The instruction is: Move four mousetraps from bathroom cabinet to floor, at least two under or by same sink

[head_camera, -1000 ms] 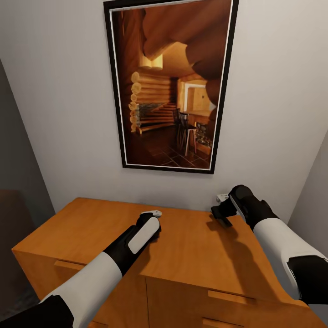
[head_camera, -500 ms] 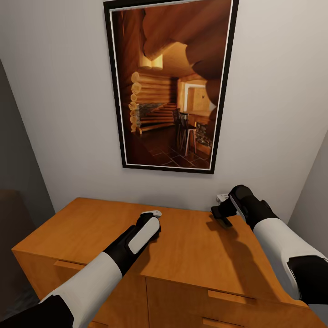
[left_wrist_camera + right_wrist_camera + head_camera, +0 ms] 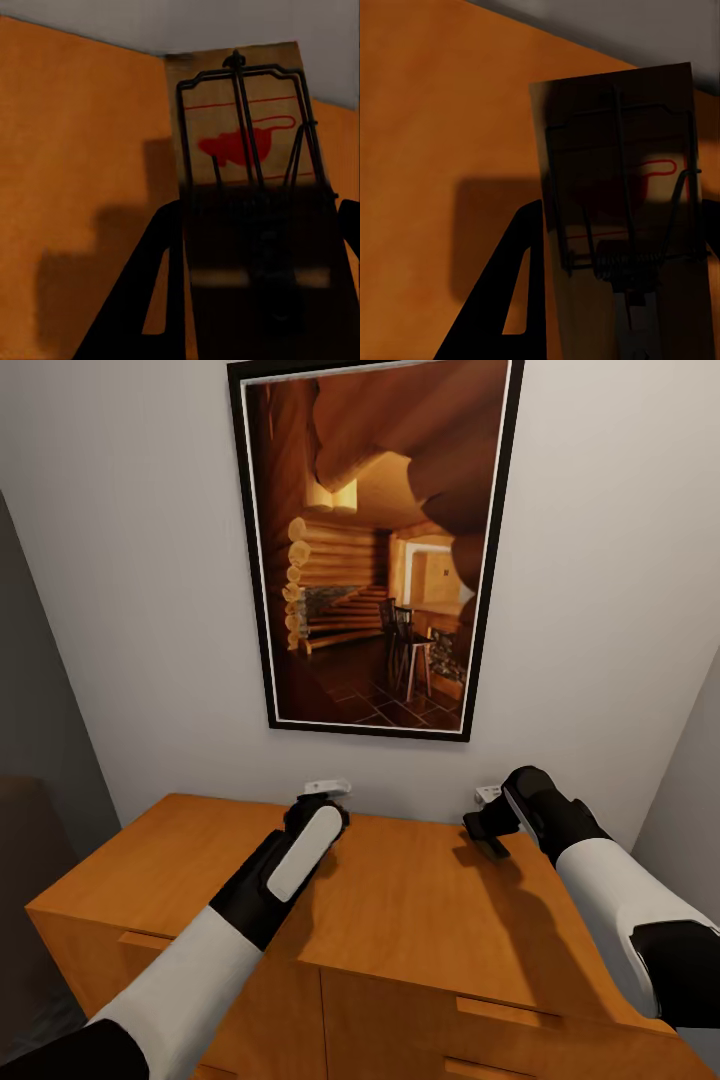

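Note:
Two mousetraps show, each a tan board with dark wire and a red mark. My left gripper is shut on one mousetrap and holds it above the back of the orange-brown cabinet, close to the wall. In the left wrist view this mousetrap sticks out between the dark fingers. My right gripper is shut on the other mousetrap over the cabinet's back right part. The right wrist view shows that mousetrap in shadow between the fingers.
A large framed picture of a log interior hangs on the white wall just behind the cabinet. Drawer and door fronts face me below the top. A grey wall stands at the left, another at the far right.
My left gripper has risen off the cabinet top and moved toward the wall with its mousetrap. The right arm has not moved.

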`<state>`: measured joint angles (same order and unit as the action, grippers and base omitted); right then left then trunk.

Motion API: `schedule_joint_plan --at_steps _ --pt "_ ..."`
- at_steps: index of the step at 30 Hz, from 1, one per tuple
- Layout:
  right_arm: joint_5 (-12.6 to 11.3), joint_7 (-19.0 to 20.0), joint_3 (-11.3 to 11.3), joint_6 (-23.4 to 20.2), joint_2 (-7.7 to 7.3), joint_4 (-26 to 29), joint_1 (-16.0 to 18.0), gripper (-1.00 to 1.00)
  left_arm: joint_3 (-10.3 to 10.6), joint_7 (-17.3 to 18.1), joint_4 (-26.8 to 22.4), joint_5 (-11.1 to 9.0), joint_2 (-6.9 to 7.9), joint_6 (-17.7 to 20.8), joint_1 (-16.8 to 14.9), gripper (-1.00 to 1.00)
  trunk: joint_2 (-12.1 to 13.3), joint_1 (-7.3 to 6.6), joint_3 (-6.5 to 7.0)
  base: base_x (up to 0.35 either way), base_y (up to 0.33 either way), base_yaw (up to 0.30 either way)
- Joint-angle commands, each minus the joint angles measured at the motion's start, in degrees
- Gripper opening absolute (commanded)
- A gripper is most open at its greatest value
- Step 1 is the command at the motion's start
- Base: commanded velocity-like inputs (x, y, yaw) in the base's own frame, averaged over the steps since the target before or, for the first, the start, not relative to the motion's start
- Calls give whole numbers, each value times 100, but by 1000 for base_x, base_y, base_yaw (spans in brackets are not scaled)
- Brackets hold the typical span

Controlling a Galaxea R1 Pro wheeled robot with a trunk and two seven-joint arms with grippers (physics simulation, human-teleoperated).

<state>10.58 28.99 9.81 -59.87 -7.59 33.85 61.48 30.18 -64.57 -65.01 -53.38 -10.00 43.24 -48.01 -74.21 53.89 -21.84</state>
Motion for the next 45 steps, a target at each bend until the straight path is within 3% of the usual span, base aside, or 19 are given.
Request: schedule_joint_plan --at_steps 1,5,9,11,13,16,22,24,26,38,45 --pt "54 52 24 -13 -6 7 5 -100 -120 -72 -88 -12 0 120 -6 -100 -4 0 -8 0 0 0" --pt "51 33 20 -13 -6 7 5 -100 -337 -55 -209 7 0 472 -6 -100 -4 0 -8 0 0 0" --pt "50 36 8 -13 -6 7 5 -100 -397 46 -192 -80 0 1099 -6 -100 -4 0 -8 0 0 0" --pt "47 40 3 -13 -8 8 5 -100 -525 184 -188 -114 41 1442 -6 -100 -4 0 -8 0 0 0" --pt "42 47 -2 -13 -12 12 5 -100 -778 383 -211 -137 177 1590 -6 -100 -4 0 -8 0 0 0" --pt "36 52 -4 -13 -14 15 5 -100 -993 636 -254 -144 382 1661 -6 -100 -4 0 -8 0 0 0" --pt "33 46 -10 -13 -14 16 5 -100 -1089 1112 -277 -145 778 1676 -6 -100 -4 0 -8 0 0 0" --pt "32 46 -25 -13 -15 16 5 -100 -1105 1299 -282 -149 1039 1676 -6 -100 -4 0 -8 0 0 0" --pt "28 46 -28 -13 -15 16 5 -100 -1107 1333 -283 -148 1106 1676 -6 -100 -4 0 -8 0 0 0" --pt "59 32 -16 -13 31 31 5 -100 -966 1352 -392 -76 1140 1676 -6 -100 -4 0 -8 -3 0 0" --pt "67 28 -17 -13 26 33 5 -100 -840 1343 -415 -81 1132 1676 -6 -100 -4 0 -8 -249 0 0"
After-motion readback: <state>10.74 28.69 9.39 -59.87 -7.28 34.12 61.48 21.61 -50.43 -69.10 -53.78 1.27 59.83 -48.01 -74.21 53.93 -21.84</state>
